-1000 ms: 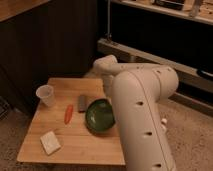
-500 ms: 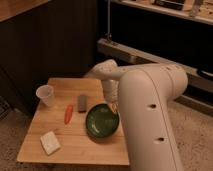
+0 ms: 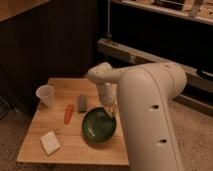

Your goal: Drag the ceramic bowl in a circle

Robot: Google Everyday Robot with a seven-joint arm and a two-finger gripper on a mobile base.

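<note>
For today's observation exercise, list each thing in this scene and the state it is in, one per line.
ceramic bowl: upright on the table, looks empty, near the front edge
gripper: lowered at the bowl's right rim
plastic cup: upright, far left corner
orange item: lying flat
grey block: beside the orange item
white sponge: flat, front left
wooden table: holding everything

Tool (image 3: 111,109) low, arm bent downward

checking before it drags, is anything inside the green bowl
The ceramic bowl looks empty across its visible glossy inside. The gripper sits at its far right rim, covering that bit of the interior.
</note>
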